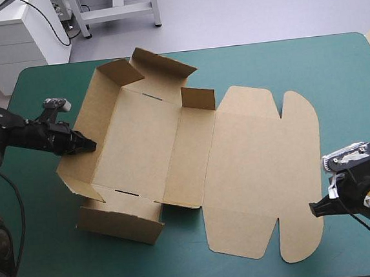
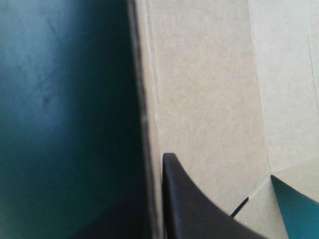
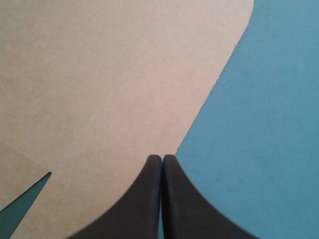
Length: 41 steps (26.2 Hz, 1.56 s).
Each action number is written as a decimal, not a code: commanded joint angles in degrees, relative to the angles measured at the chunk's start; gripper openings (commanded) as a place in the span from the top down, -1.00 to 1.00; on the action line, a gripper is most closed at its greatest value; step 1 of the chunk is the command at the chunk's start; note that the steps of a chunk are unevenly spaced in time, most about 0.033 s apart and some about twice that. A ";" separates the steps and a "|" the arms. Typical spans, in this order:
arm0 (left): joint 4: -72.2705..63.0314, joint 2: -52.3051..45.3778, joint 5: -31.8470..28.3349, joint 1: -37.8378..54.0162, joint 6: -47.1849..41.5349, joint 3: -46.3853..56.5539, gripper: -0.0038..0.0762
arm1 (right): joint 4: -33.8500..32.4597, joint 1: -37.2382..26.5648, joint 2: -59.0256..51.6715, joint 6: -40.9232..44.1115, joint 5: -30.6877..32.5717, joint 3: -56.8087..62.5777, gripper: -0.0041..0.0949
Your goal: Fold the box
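Right pincer (image 3: 162,162) closed beside box (image 3: 99,74), per wrist view.

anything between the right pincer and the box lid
Nothing visible. The right pincer, shut, hovers well above the rounded lid edge of the box, with only the teal-green cover beside it.

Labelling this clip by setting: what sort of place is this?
Probably a robotics lab workbench: a table with teal-green cover, a half-folded brown box, and left gripper and right gripper at it.
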 commanded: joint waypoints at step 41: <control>101.85 -4.01 -34.84 -62.62 -43.51 3.02 0.92 | -2.54 -0.27 -0.09 5.09 -9.87 -9.57 0.96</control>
